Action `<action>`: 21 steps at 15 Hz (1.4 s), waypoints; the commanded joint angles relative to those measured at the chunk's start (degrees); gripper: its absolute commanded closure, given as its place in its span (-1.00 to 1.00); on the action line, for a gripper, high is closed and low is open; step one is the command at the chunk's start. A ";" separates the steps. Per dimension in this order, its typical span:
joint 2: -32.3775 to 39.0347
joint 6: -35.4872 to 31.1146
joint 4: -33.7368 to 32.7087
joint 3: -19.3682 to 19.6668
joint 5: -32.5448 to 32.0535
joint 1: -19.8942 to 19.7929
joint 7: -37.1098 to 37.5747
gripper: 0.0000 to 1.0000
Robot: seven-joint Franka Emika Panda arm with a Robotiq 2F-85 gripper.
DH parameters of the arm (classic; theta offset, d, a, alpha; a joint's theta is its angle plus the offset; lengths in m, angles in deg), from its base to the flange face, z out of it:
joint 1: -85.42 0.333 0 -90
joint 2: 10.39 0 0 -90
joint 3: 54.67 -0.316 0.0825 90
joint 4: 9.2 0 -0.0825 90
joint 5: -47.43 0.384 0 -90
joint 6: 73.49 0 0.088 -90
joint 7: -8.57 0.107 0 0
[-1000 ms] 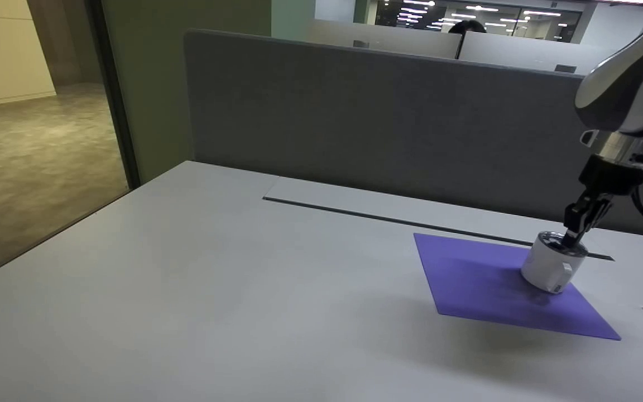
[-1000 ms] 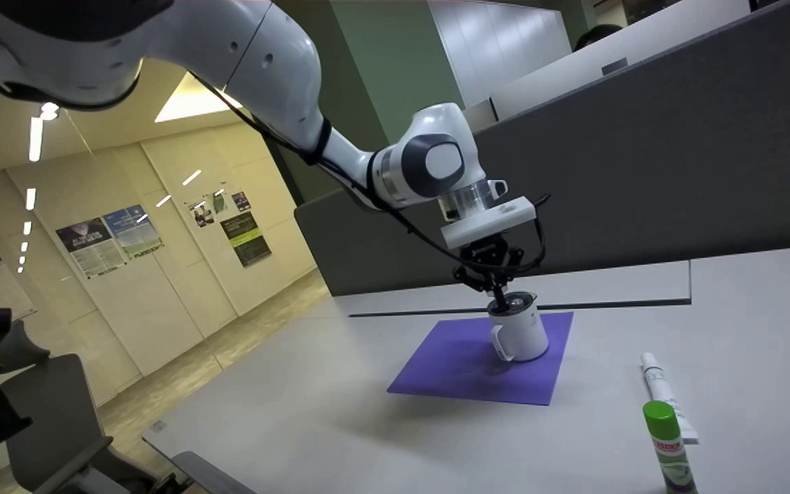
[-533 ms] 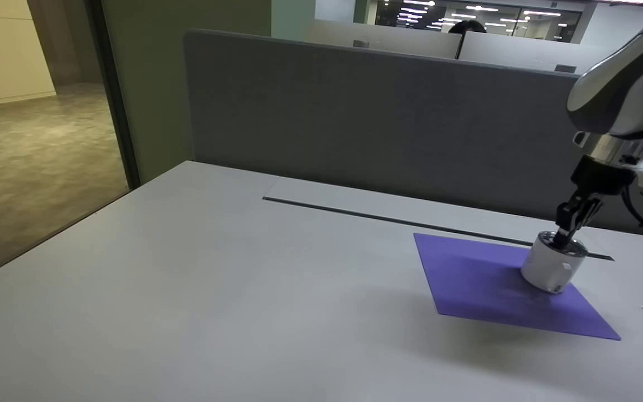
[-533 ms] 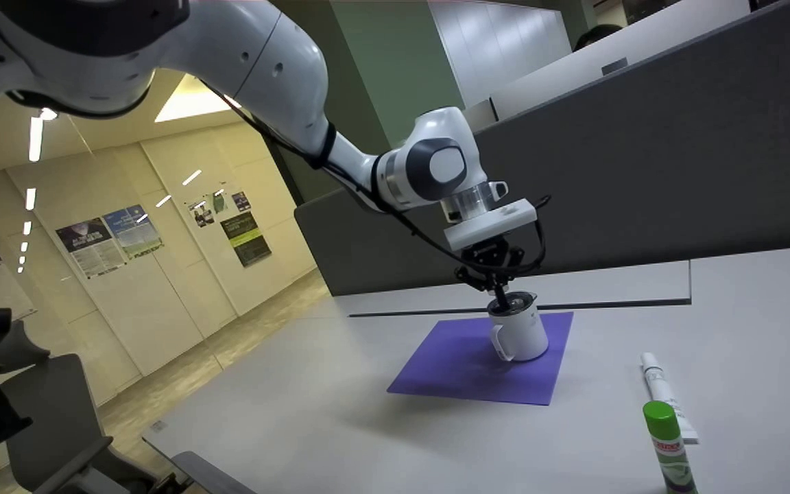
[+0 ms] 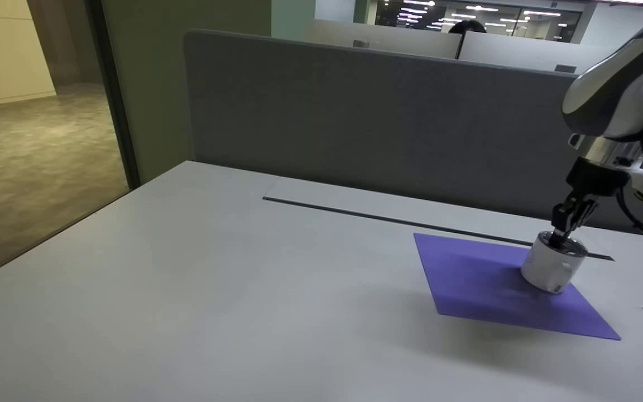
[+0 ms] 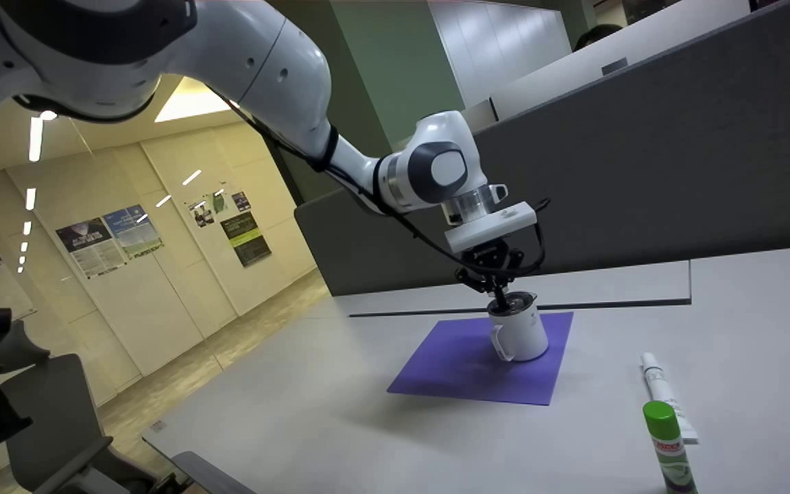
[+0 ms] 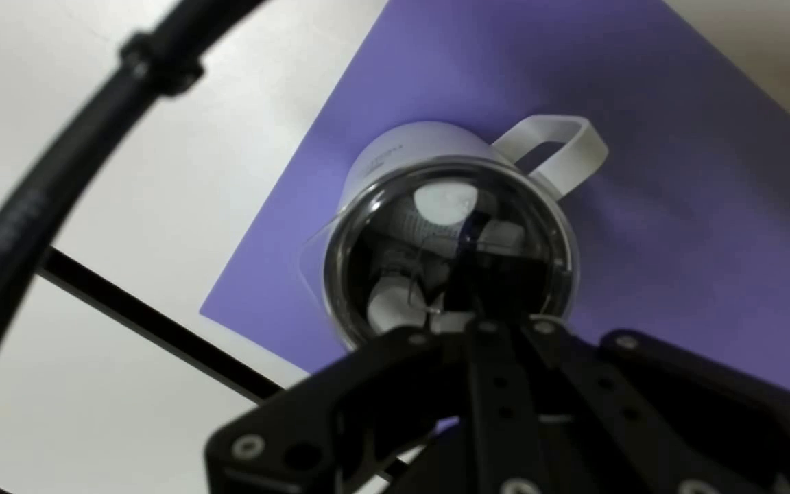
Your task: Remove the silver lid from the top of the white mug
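Note:
The white mug stands upright on the purple mat and shows in both exterior views (image 5: 545, 273) (image 6: 525, 339) and in the wrist view (image 7: 412, 143). The silver lid sits on the mug's rim, dark and shiny, in both exterior views (image 5: 577, 249) (image 6: 524, 300) and in the wrist view (image 7: 385, 237). A clear tab sticks out at one side of the rim. My gripper (image 5: 558, 240) (image 6: 502, 302) (image 7: 481, 295) points down with its fingers together, tips at the lid's top. The fingertips are too dark to tell whether anything is between them.
The purple mat (image 5: 478, 285) lies on the white table, close to a dark slot (image 5: 388, 219) and a grey partition (image 5: 355, 123). A white tube (image 6: 662, 387) and a green-capped bottle (image 6: 673, 453) are to one side. A black cable (image 7: 79, 158) crosses the wrist view.
My gripper has moved slightly left over the lid in an exterior view, and the arm has shifted with it. The mug and lid have not visibly moved. The fingers look the same.

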 commanded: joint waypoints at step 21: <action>-5.85 8.15 -3.47 -0.29 -2.02 -1.51 1.77 0.49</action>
